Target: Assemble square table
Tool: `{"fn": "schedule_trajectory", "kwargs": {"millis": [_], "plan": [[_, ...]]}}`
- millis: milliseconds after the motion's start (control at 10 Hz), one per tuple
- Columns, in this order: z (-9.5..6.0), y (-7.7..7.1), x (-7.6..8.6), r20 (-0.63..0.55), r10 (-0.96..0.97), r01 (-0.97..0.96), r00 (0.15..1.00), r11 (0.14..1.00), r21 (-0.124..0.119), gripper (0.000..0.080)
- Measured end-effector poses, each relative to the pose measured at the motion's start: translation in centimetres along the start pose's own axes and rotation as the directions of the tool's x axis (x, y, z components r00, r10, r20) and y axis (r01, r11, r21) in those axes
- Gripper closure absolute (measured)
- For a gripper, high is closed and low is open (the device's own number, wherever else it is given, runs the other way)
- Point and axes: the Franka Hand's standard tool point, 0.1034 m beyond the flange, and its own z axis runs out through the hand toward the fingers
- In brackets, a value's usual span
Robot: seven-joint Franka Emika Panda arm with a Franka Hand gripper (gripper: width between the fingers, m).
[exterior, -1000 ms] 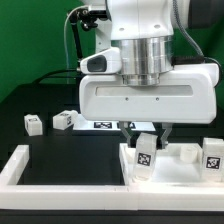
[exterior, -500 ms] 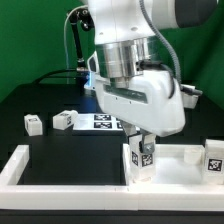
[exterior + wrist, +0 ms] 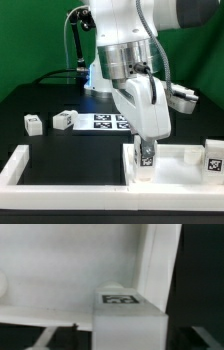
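Black table [image 3: 60, 150]: leg [image 3: 146, 163] stands upright, long axis vertical, at square table [image 3: 178, 172] near corner; gripper [image 3: 146, 147] at its top, clamped or released unclear.

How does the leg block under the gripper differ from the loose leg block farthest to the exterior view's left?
The standing leg block is upright at a corner of the square table slab, right below the gripper; the loose leg block sits on the black table, far from the gripper. The standing leg block looks tall; the loose leg block looks low. Both are white with a black-white tag.
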Motion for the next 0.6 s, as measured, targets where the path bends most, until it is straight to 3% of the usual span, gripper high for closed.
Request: {"fn": "schedule_trajectory", "kwargs": {"millis": [100, 200, 500, 600], "plan": [[0.09, 0.29, -0.09, 0.028, -0.219, 0.220, 0.975, 0.974, -0.051, 0.0296], [0.28, 0.16, -0.19, 0.053, -0.373, 0.376, 0.926, 0.923, -0.085, 0.0182], [0.32, 0.01, 0.07, 0.055, -0.539, 0.542, 0.840, 0.837, -0.072, 0.0151], [0.33, -0.01, 0.16, 0.046, -0.651, 0.652, 0.758, 0.753, -0.090, 0.0151]]}}
